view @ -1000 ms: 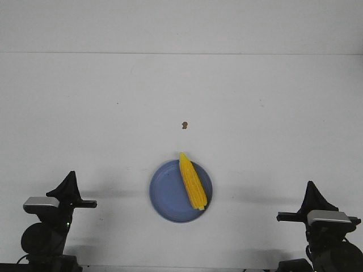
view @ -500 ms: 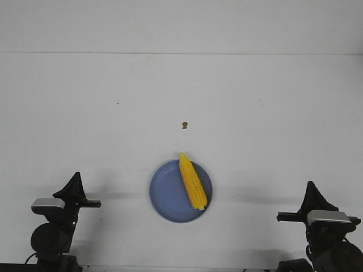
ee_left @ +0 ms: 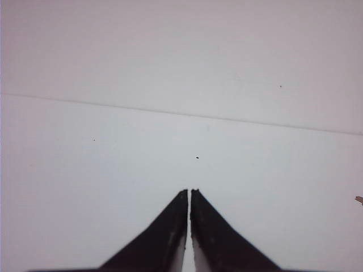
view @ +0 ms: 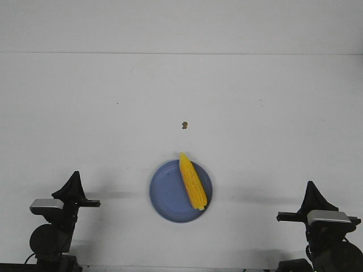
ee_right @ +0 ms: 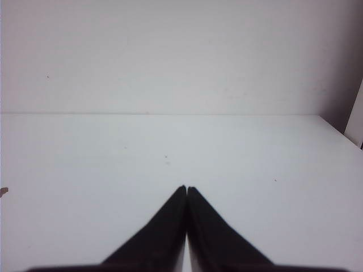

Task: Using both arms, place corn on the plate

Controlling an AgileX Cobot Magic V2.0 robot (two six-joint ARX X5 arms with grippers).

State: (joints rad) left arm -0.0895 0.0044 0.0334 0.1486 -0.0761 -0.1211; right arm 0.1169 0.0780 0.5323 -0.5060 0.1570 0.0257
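Observation:
The yellow corn (view: 192, 181) lies on the right half of the periwinkle-blue plate (view: 164, 195), its pointed tip reaching over the far rim. My left gripper (view: 74, 177) is shut and empty at the front left of the table, well left of the plate. In the left wrist view its jaws (ee_left: 189, 191) nearly touch, with nothing between them. My right gripper (view: 311, 186) is shut and empty at the front right, well right of the plate. In the right wrist view its jaws (ee_right: 186, 188) are pressed together. Neither wrist view shows the corn or the plate.
A tiny brown speck (view: 184, 125) lies on the white table beyond the plate; it also shows at the edge of the left wrist view (ee_left: 359, 199) and of the right wrist view (ee_right: 3, 192). The table's far edge meets a white wall (view: 181, 25).
My left arm has shifted a little to the right and lower, then settled. The corn, the plate and the right arm have not moved.

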